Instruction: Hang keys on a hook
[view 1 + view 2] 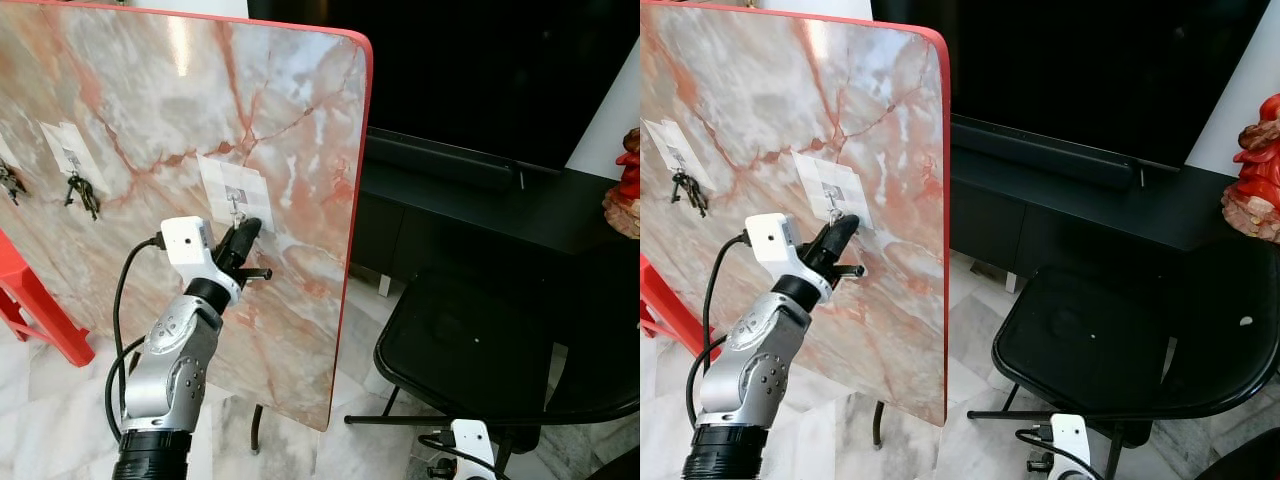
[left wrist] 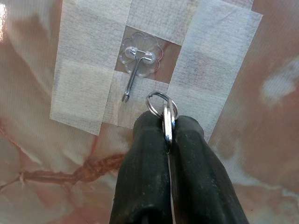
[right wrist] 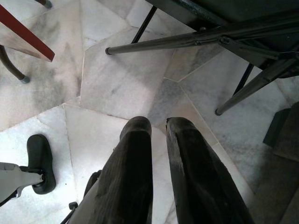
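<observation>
My left gripper [image 1: 249, 229] is raised against the upright marble board [image 1: 150, 120] and is shut on a silver key ring [image 2: 162, 108]. The ring sticks out past the fingertips, just below and beside the tip of a clear stick-on wire hook [image 2: 135, 70] taped on a white patch [image 1: 234, 190]. Ring and hook are close but apart. A black part [image 1: 262, 273] of the gripper juts out beneath the fingers. Another bunch of dark keys [image 1: 83, 193] hangs on a hook further left on the board. My right gripper [image 3: 156, 128] hangs low over the floor, fingers nearly together, holding nothing.
The board has a red rim [image 1: 358, 200]. A black folding chair [image 1: 470, 345] stands to the right, and a dark TV cabinet [image 1: 470, 200] lies behind it. A red stool [image 1: 30, 300] is at far left. The floor is marble tile [image 3: 117, 79].
</observation>
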Robot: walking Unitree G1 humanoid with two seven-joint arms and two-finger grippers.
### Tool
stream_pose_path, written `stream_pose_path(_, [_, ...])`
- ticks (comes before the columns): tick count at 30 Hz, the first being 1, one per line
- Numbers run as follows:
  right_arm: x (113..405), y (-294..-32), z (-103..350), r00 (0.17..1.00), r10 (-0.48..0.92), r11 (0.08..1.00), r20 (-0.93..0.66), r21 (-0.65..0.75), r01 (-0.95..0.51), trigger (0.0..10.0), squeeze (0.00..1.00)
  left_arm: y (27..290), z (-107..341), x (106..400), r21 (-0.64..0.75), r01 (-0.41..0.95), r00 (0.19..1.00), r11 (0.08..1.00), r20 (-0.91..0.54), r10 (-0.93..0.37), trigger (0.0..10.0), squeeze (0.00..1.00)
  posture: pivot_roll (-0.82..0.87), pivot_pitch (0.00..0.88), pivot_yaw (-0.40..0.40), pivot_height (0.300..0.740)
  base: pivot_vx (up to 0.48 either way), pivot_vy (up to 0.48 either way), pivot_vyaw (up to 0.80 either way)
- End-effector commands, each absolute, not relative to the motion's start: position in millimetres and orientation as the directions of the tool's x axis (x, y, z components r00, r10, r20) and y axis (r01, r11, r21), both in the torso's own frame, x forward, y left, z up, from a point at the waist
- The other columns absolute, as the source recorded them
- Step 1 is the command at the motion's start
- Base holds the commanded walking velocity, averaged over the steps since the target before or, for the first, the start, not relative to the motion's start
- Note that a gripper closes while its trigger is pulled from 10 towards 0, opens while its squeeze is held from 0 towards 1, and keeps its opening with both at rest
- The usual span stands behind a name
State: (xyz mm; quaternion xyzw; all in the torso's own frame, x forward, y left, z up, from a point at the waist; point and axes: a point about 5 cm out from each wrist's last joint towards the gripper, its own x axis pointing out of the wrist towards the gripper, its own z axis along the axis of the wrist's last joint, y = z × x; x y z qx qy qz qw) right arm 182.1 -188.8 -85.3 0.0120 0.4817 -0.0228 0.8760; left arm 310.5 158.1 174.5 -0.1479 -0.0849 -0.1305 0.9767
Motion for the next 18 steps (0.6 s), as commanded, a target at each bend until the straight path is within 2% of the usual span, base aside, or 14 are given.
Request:
stream_pose_path(1, [183.8,-190.1,-84.3,0.534,-0.029,0.999,-0.845,-0.007,0.043,10.0,0.00,157.0,180.5,310.1,-0.257,0.295,0.945,0.920,0.220,-0.241,10.0,0.00,0.01,0.000,-0.043,0.740,0.000,0.000,0.00])
stream_pose_path(18, [183.7,-190.8,-84.3,0.532,-0.027,0.999,-0.846,-0.007,0.039,10.0,0.00,163.2,175.6,309.4,-0.263,0.267,0.955,0.927,0.203,-0.217,10.0,0.00,0.01,0.000,-0.047,0.740,0.000,0.000,0.00])
